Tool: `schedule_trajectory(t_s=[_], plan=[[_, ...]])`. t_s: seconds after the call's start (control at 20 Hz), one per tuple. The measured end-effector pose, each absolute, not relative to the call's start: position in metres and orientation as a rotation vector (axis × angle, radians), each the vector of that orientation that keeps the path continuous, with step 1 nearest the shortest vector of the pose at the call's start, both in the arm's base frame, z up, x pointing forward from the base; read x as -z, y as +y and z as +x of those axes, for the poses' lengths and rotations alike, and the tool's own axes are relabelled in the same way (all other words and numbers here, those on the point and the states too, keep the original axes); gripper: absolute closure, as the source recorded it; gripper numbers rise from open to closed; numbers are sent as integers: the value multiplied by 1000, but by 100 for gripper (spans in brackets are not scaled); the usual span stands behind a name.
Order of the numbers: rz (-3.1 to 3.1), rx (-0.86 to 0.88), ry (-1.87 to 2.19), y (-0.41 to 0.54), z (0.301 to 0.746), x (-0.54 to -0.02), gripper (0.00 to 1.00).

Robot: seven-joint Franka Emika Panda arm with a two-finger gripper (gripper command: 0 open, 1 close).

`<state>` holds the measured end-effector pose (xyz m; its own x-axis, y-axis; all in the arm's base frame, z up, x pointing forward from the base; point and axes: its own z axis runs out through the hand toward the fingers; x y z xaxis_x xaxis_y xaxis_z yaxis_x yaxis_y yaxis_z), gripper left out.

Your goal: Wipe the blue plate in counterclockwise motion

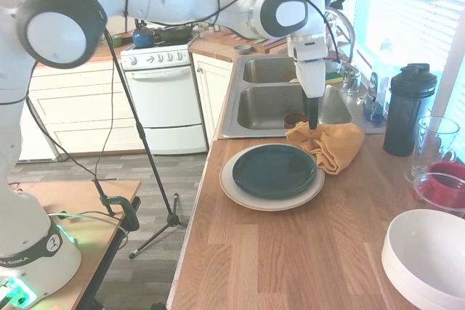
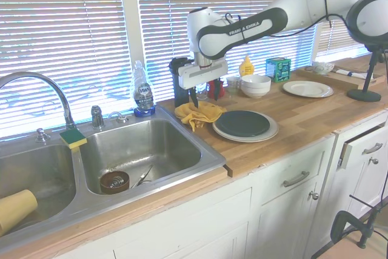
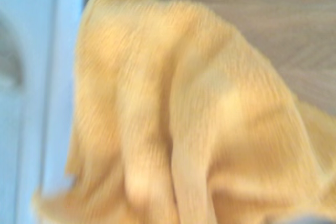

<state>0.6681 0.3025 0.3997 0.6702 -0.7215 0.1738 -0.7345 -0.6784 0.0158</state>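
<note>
Both exterior views showed the sink basin (image 2: 139, 150), where a small brown bowl (image 2: 114, 181) lay on the bottom, with a green-and-yellow sponge (image 2: 72, 137) on the rim and a dish soap bottle (image 2: 143, 93) behind. From the first exterior view, a big white bowl (image 1: 429, 255) and a dark shaker bottle (image 1: 407, 110) appeared on the wooden counter (image 1: 290, 259). The blue plate (image 1: 275, 170) sat stacked on a cream plate (image 1: 251, 197), near the sink edge. Just beside it lay a crumpled yellow cloth (image 1: 330, 144), which filled the blurred wrist view. The gripper (image 1: 313, 125) pointed down with its tips at the cloth; whether its fingers had closed on the fabric I could not tell.
</note>
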Motion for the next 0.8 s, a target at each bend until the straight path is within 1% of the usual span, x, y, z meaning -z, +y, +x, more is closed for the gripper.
schedule_trajectory(t_s=[0.2,0.55,0.6,0.8], plan=[[2765,-227,-1241,305,688,-379,0],[2744,-141,-1229,316,701,-345,0],[2745,-135,-1219,318,701,-343,100],[2750,-131,-1203,320,702,-343,100]])
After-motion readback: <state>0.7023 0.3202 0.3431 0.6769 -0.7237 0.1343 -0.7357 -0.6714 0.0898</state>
